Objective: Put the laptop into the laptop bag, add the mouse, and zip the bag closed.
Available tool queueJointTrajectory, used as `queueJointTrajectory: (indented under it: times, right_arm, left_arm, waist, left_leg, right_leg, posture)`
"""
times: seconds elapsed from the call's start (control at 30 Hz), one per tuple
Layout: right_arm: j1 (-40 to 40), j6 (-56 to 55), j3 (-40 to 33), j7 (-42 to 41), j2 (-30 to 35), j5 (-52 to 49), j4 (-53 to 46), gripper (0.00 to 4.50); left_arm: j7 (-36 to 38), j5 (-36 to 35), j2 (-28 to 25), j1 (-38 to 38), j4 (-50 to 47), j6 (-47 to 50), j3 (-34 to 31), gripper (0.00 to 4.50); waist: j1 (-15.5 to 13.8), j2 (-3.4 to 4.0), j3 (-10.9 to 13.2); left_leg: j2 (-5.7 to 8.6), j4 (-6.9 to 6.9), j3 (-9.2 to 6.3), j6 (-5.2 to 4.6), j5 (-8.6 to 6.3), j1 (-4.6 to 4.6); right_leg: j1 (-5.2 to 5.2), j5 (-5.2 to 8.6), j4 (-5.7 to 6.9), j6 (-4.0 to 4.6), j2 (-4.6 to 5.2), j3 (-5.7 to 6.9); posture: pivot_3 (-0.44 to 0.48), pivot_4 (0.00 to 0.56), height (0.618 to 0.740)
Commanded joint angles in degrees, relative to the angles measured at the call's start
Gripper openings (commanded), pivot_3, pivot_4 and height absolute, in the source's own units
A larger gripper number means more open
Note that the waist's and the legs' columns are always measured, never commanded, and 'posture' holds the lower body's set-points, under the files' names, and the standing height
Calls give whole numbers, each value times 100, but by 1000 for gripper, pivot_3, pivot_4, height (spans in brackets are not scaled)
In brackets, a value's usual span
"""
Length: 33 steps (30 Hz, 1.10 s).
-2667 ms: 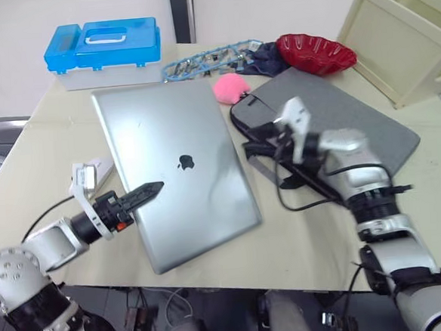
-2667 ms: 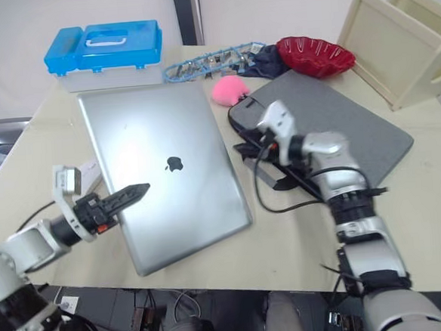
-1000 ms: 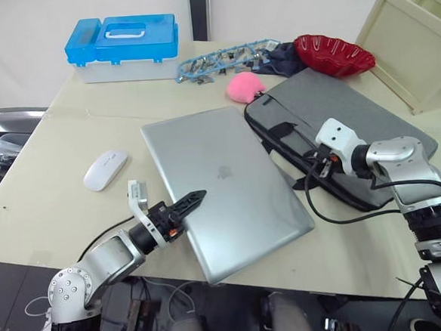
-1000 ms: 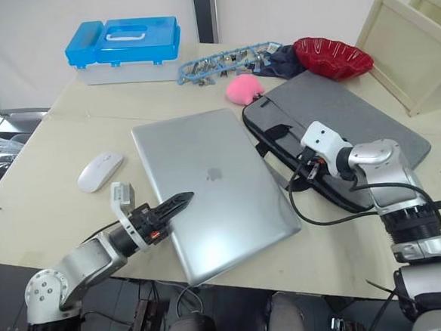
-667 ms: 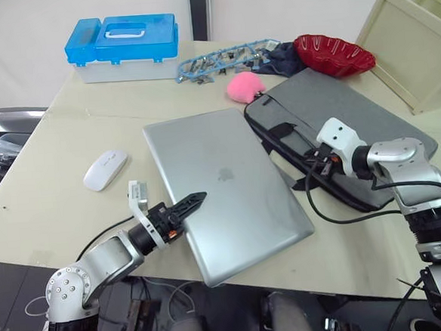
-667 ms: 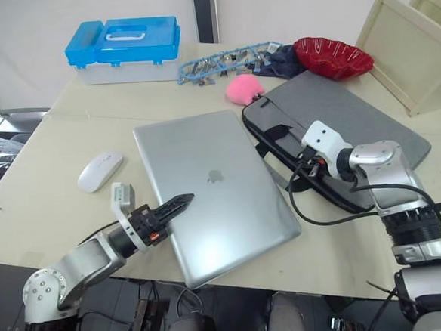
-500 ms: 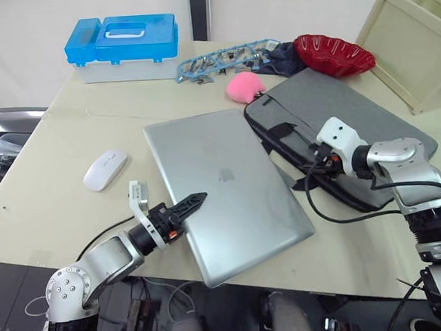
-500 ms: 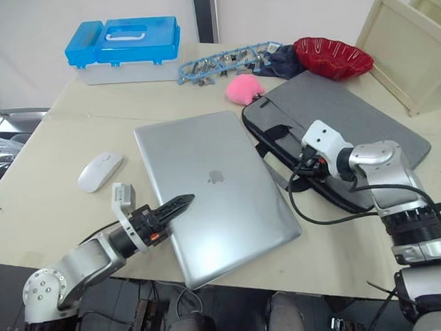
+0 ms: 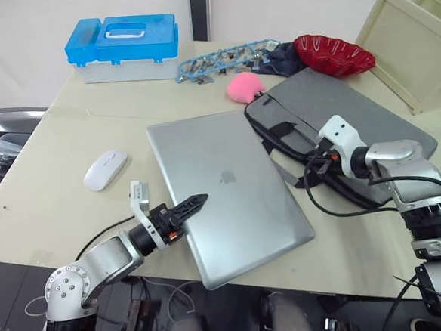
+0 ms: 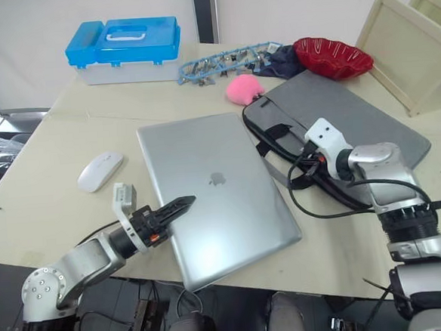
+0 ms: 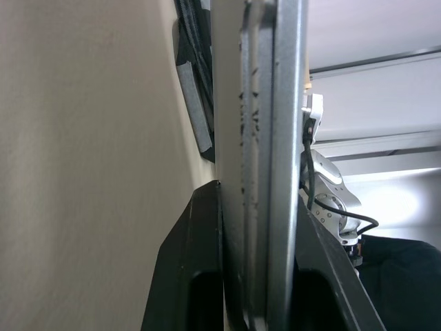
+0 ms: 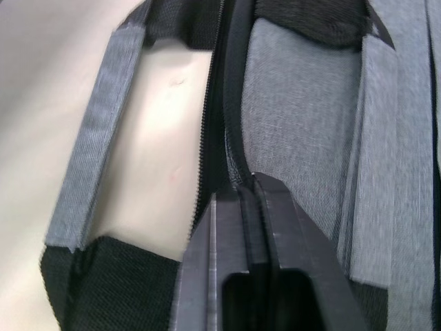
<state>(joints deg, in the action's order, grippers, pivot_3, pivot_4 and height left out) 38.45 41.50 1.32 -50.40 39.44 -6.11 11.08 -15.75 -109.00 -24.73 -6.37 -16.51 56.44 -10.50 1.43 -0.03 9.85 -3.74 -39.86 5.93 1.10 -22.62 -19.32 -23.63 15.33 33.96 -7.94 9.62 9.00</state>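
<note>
Laptop (image 9: 226, 188) is closed and held up off the table (image 9: 47, 177), its near-left edge being clamped by the left gripper (image 9: 194, 204). Right gripper (image 9: 312, 171) is pinching the laptop bag (image 9: 353, 118) along its zipper edge. Mouse (image 9: 104, 170) is sitting left of the laptop.

the laptop (image 9: 226, 188) has slid nearer the laptop bag (image 9: 354, 122).

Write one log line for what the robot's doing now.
left gripper: shut on laptop | right gripper: shut on bag edge | mouse: on table
</note>
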Motion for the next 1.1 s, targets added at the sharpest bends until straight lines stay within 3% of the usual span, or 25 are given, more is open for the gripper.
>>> queueJointTrajectory:
  times: [0.03, 0.2, 0.43, 0.67, 0.8, 1.1]
  right_arm:
    - [160, 660, -437, -17, 58, -475, -204, 35]
    - [224, 1295, -568, -16, 134, -846, -426, 35]
    - [334, 1986, -732, 170, 55, -1277, -729, 35]
    - [290, 1873, -693, 357, 80, -1350, -768, 35]
    - [215, 1722, -629, 523, 16, -1282, -724, 1397]
    - [16, 1247, -237, 440, 141, -1199, -764, 1397]
  left_arm:
    - [423, -400, 139, -278, -113, 53, -95, 425]
    - [455, -400, 136, -449, 151, 327, -65, 425]
    - [369, -400, 731, -857, 659, 602, -370, 425]
    - [368, -400, 609, -1060, 958, 991, -558, 425]
    - [349, -400, 391, -999, 963, 1076, -509, 425]
    - [405, -400, 270, -821, 794, 1058, -422, 425]
  waist:
    - [-7, 1, 1]
    - [-5, 2, 1]
    - [-8, 2, 1]
    - [6, 2, 1]
    - [7, 2, 1]
    - [6, 2, 1]
  left_leg:
    - [0, 1, 0, 0, 0, 0]
    - [0, 14, 0, 0, 0, 0]
    - [1, 14, 0, 0, 0, -1]
    - [1, 14, 1, 0, 0, 0]
    - [1, 14, 1, 0, 0, 0]
    - [1, 16, 1, 0, 0, 0]
  right_leg:
    - [0, 0, 0, 0, 0, 0]
    - [-2, 0, -6, 0, -1, 3]
    - [-1, 0, -8, -1, -1, 4]
    - [-2, 0, -7, -1, -1, 4]
    - [-2, -1, -7, -1, -2, 3]
    - [-2, -1, -9, -1, -1, 3]
  posture:
    - [0, 150, 740]
    - [0, 150, 740]
    - [0, 150, 740]
    - [0, 150, 740]
    - [0, 150, 740]
    - [0, 150, 740]
